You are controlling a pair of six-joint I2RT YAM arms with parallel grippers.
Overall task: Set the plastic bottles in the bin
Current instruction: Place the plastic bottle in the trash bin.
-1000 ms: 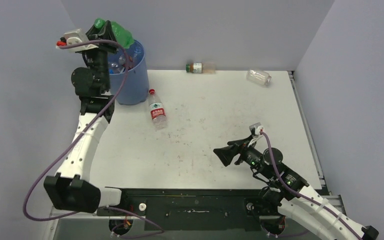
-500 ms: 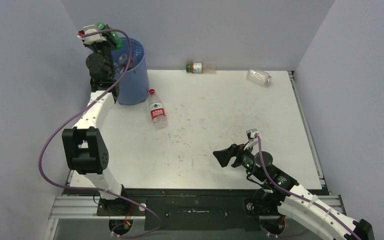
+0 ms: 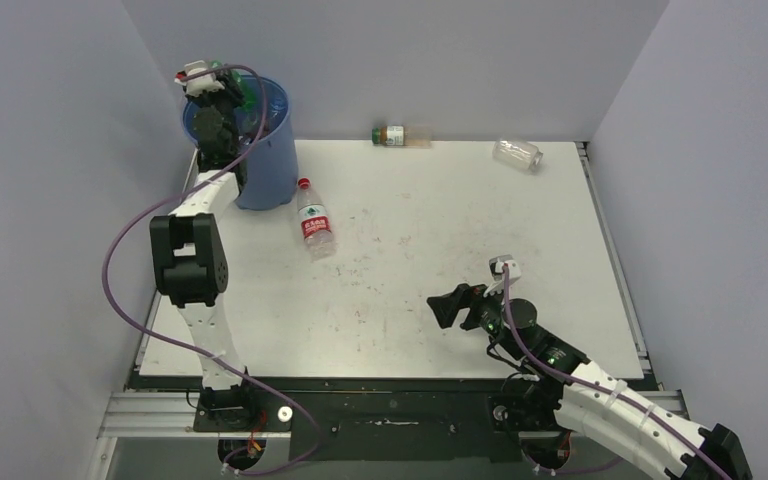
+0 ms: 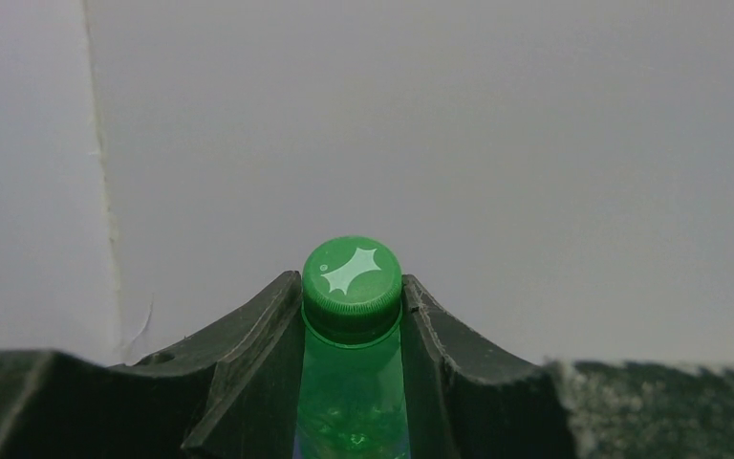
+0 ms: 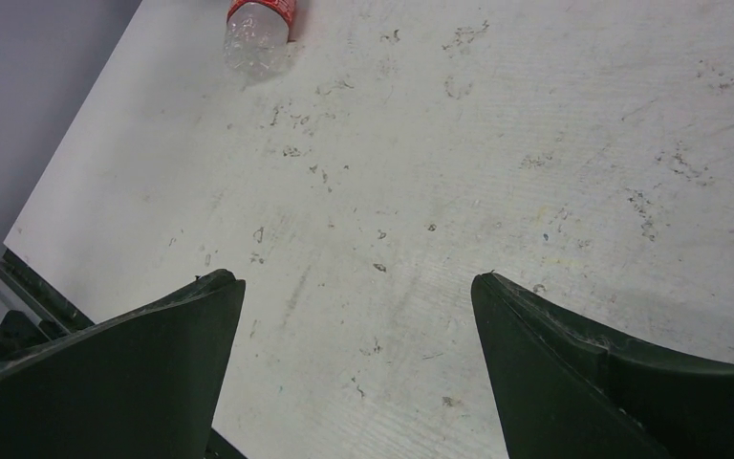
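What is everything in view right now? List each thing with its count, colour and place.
Bin: one, blue, far left corner of the table; contents mostly hidden by the arm.
Green bottle: one, green cap, held over the bin.
Red-labelled bottle: one, clear with a red cap, lying just right of the bin.
Brown bottle: one, green-and-white label, lying at the far edge, middle.
Clear bottle: one, lying at the far right.
Table: one, white, scuffed.
Cables: two, purple, one along each arm.
Left gripper: black, shut on the green bottle.
Right gripper: black, open, empty, above the near right of the table.
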